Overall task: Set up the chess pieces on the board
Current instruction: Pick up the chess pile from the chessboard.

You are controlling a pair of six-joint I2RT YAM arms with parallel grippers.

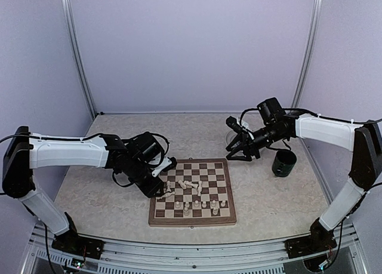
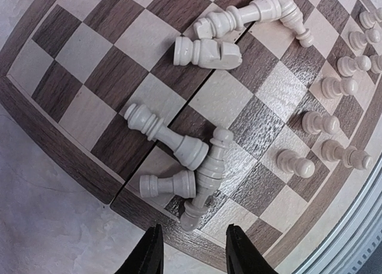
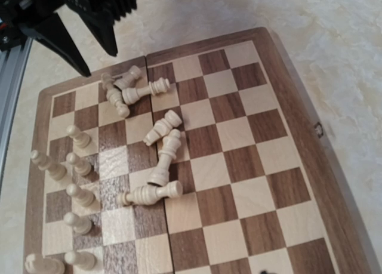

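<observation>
Left gripper [image 2: 194,249] hangs at the board [image 1: 212,166] left edge, fingers spread, gripping nothing. Chess pieces [image 2: 179,145]: toppled heap on board's left-centre, upright ones along its near rows; far-right squares open. Right gripper [image 1: 239,153] off board's far-right corner, part open, pinching nothing.

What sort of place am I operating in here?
Most likely an enclosed lab test cell: plain pale walls framed by aluminium posts, a metal mounting rail along the near edge, and a chessboard set out as the exercise.
</observation>
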